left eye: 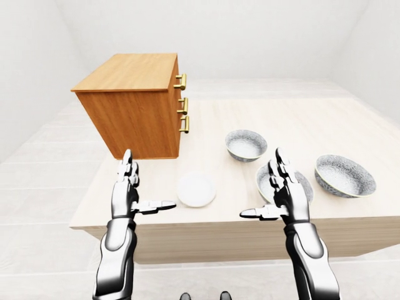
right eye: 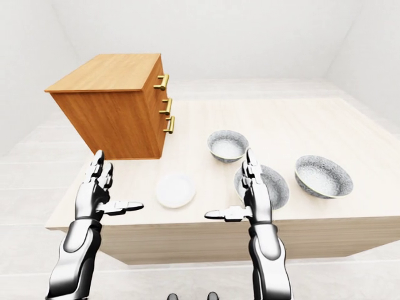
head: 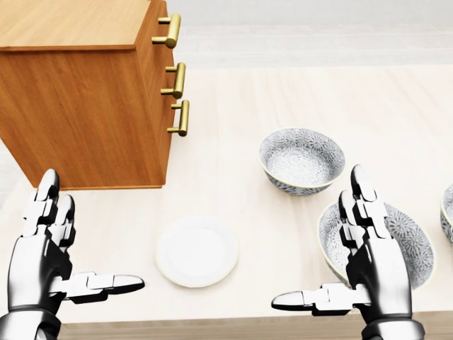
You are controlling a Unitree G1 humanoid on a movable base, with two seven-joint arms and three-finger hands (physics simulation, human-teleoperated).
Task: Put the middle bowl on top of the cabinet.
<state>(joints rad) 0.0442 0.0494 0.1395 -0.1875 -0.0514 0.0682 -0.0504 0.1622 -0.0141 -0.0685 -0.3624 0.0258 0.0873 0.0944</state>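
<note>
Hands first: the left hand (head: 39, 268) and the right hand (head: 379, 273) both hover over the near edge of the table (head: 318, 99), fingers stretched straight up and thumbs pointing inward toward each other. Both are spread open and hold nothing.

The middle bowl (right eye: 276, 187), grey-patterned with a pale rim, sits on the table at the lower right of the head view. The right hand stands directly over its left part in that view (whether the fingers touch the rim is hard to say from here). A smaller patterned bowl (head: 302, 161) rests above and to the left of it, apart from it. A third patterned bowl (left eye: 345, 175) lies further right, mostly cut off by the head view's right edge.

A plain white plate (head: 197, 251) lies flat between the two hands, closer to the left one.

The wooden cabinet (head: 78, 106) stands on the table's left part, filling the upper left of the head view. Its three brass handles (head: 177, 80) run down the face that looks toward the bowls. Its flat top (left eye: 128, 72) shows well in the left-eye view, well apart from the middle bowl.
</note>
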